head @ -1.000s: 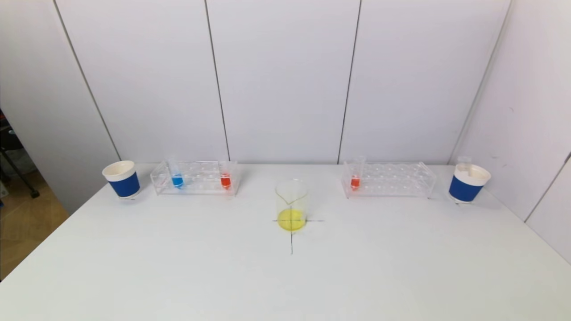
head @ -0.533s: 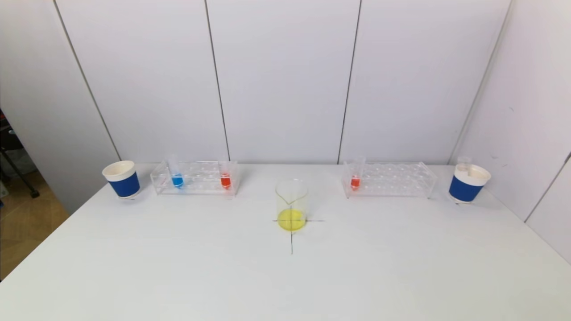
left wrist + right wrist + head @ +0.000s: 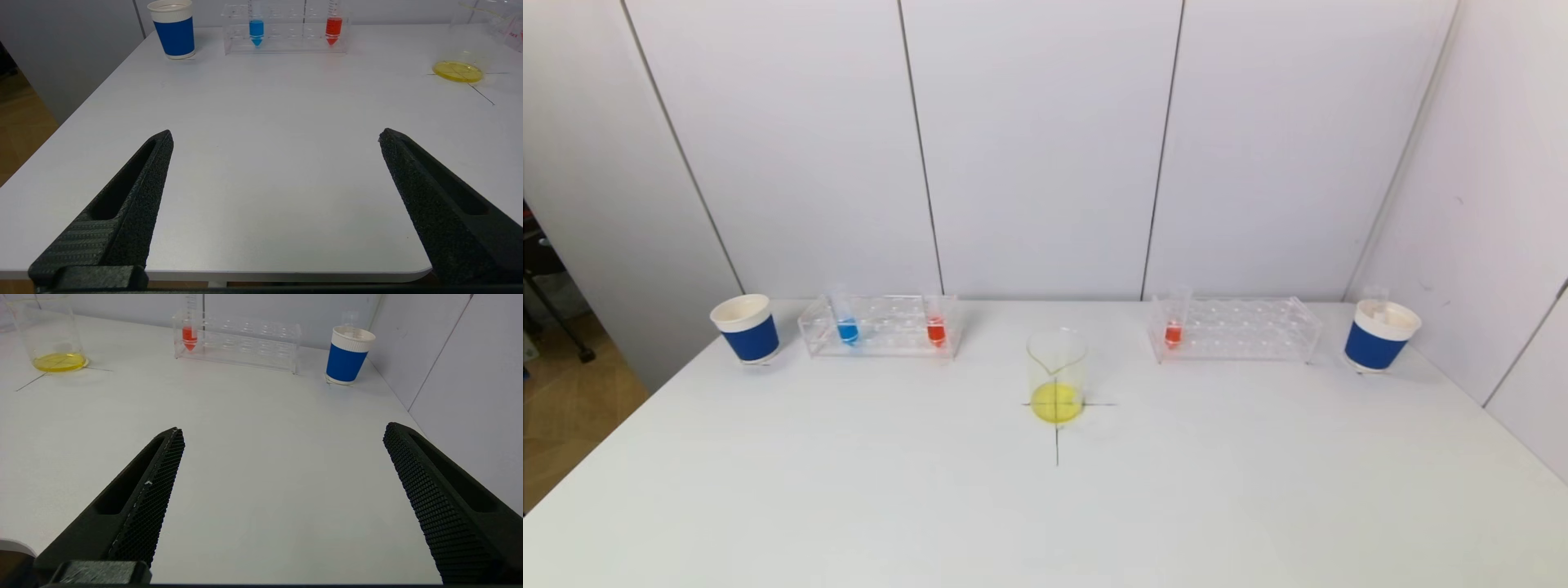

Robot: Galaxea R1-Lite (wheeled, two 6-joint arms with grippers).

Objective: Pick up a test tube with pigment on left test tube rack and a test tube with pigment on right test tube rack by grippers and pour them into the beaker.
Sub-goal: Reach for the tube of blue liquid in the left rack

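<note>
White table (image 3: 849, 506), bare across the near half. Left test tube rack (image 3: 882, 327) at far left, holding a blue-pigment tube (image 3: 847, 329) and a red-pigment tube (image 3: 936, 330), both upright. Right test tube rack (image 3: 1235, 329) at far right, one red tube (image 3: 1173, 331) upright at its inner end. Beaker (image 3: 1057, 376) between the racks, nearer, on a drawn cross, shallow yellow liquid inside. Blue paper cup (image 3: 746, 328) outboard of the left rack, second blue cup (image 3: 1379, 336) outboard of the right rack. Left gripper (image 3: 276, 136) over near table edge, jaws spread wide, nothing held. Right gripper (image 3: 284, 430) likewise: wide apart, empty, well short of its rack.
</note>
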